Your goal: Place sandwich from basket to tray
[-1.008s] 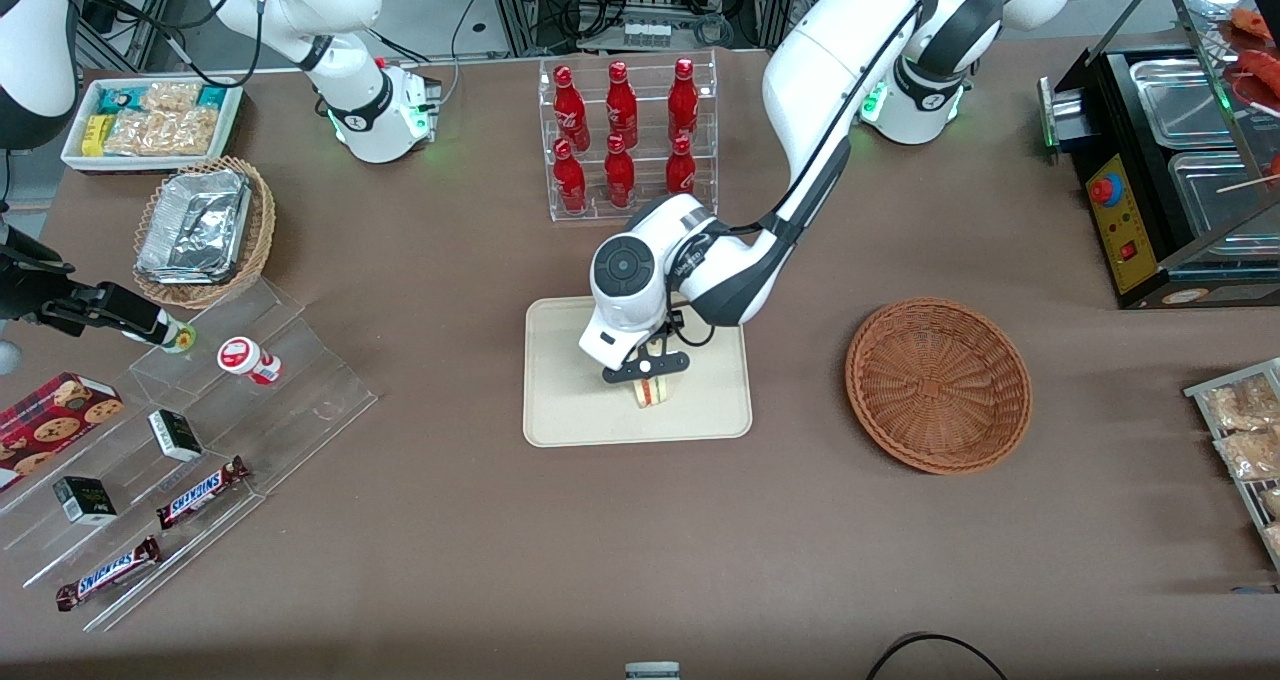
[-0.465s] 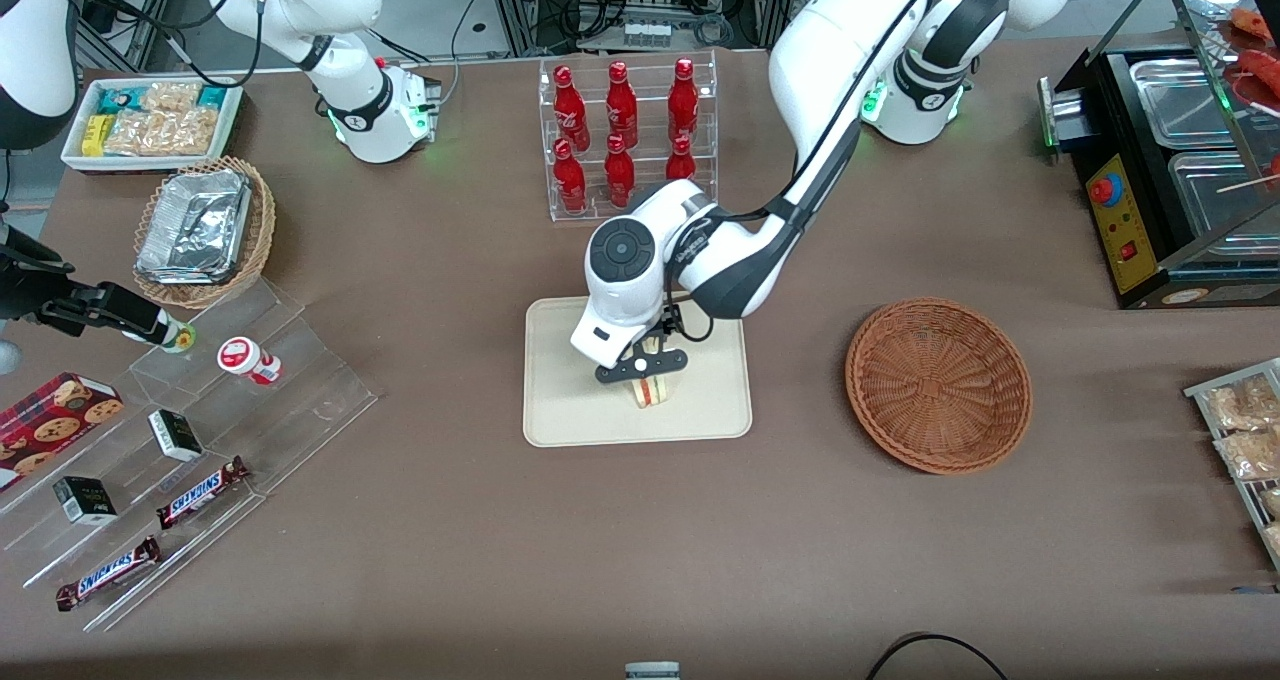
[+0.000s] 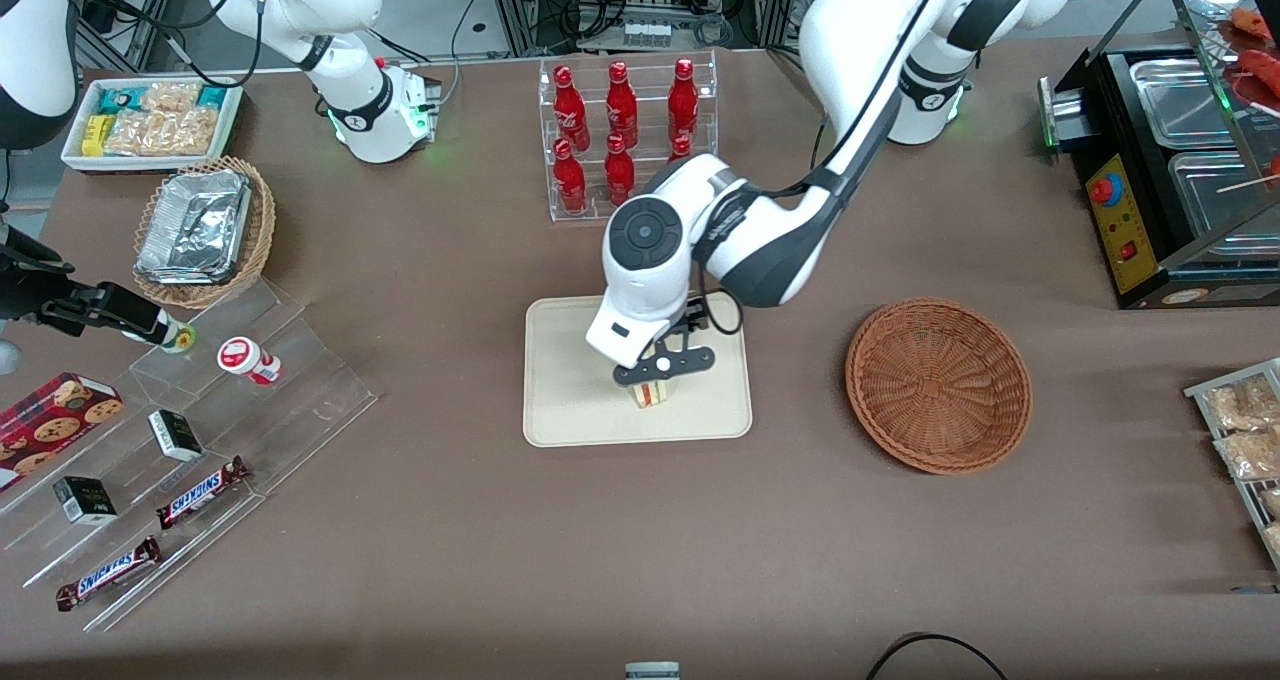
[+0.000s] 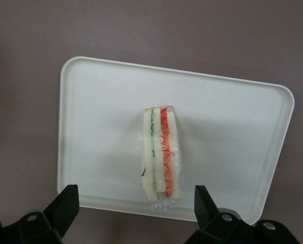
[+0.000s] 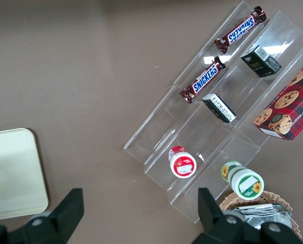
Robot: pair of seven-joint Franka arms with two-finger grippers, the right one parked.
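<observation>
Six red bottles (image 3: 624, 138) are held in a clear rack (image 3: 630, 80); a tan wicker basket (image 3: 258, 248) holds foil containers (image 3: 194, 226); a white bin (image 3: 152, 125) holds snack packets; two Snickers bars (image 5: 221, 55) lie on clear acrylic steps (image 5: 212, 132); a cookie box (image 5: 289, 109) stands beside them.

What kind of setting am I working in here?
Likely a mock snack shop: red bottles in a clear rack, chocolate bars on clear acrylic steps, a black food warmer. The open end effector hangs above the triangular white-bread sandwich on the cream-beige rectangular tray.
</observation>
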